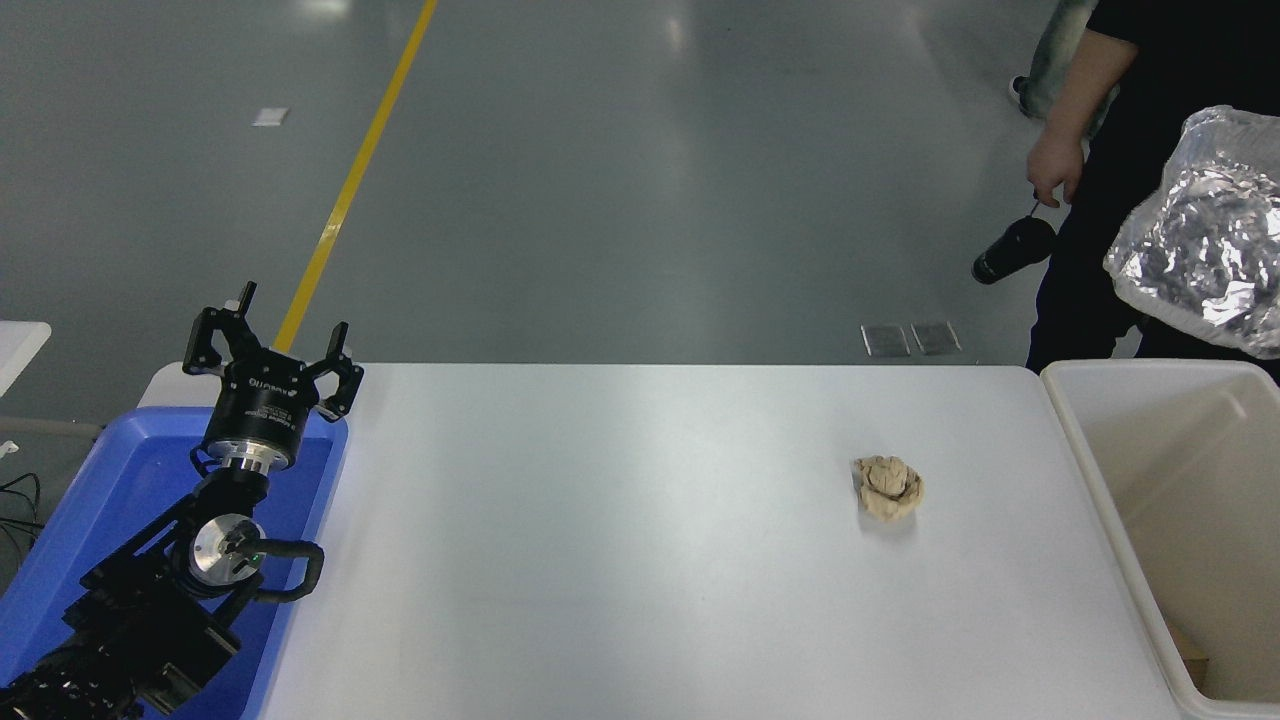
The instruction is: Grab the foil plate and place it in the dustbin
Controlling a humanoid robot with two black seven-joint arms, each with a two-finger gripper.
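The foil plate, a large crumpled silver tray, hangs in the air at the right edge of the head view, above the far end of the dustbin. The picture edge cuts the plate off. My right gripper is out of view past that edge, so what holds the plate does not show. The dustbin is a cream-white tub at the table's right end, with a brown scrap in its near corner. My left gripper is parked open and empty at the lower left.
A small tan crumpled paper wad lies on the white table, right of centre. A blue tray sits under my left arm. A person in black stands at the top right, with a hand holding a black bottle.
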